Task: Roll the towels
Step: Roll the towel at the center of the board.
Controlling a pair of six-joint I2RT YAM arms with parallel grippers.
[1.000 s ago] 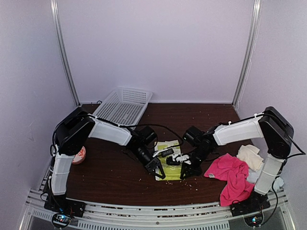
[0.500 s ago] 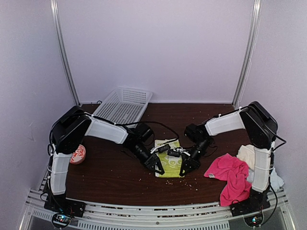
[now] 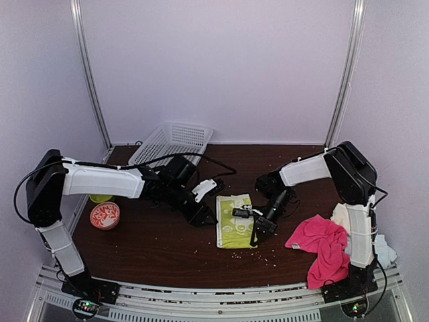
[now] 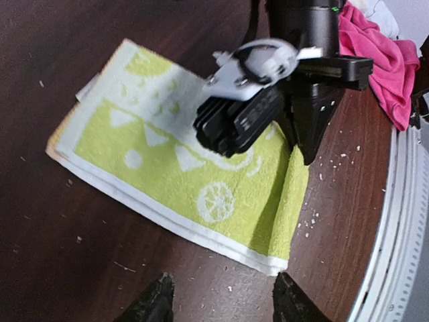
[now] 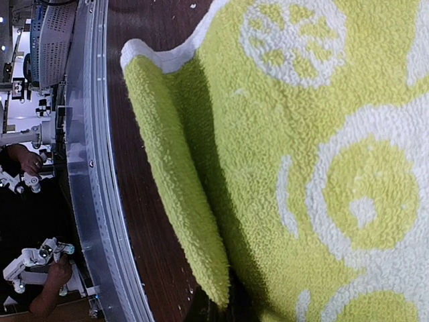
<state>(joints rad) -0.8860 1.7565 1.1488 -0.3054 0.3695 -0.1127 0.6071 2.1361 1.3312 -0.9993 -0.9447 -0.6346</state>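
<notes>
The lime towel (image 3: 233,231) lies flat on the table (image 3: 154,248), in the middle between the two arms. It is folded into a long rectangle, and its white citrus pattern faces up (image 4: 167,174).

The right gripper (image 3: 258,232) comes down on the towel's right near corner. Its fingers are pressed together on the edge (image 4: 310,153), and a ridge of cloth stands up there. The right wrist view shows that raised fold (image 5: 181,194) running along the towel's near side, close to the table's metal rail (image 5: 94,168). The fingers themselves are almost out of that view.

The left gripper (image 3: 203,216) hangs just left of the towel, apart from it. Its fingertips (image 4: 157,305) are spread, with only bare table between them.

The pink towel (image 3: 322,245) lies crumpled at the right near edge of the table, well apart from the lime one. The cream towel (image 3: 343,216) is just behind it, partly hidden by the right arm. A pale-blue one (image 3: 386,249) shows at the far right.

A white basket (image 3: 171,146) leans at the back left. A red-patterned bowl (image 3: 104,216) sits on the left side. Crumbs dot the table near the towel.
</notes>
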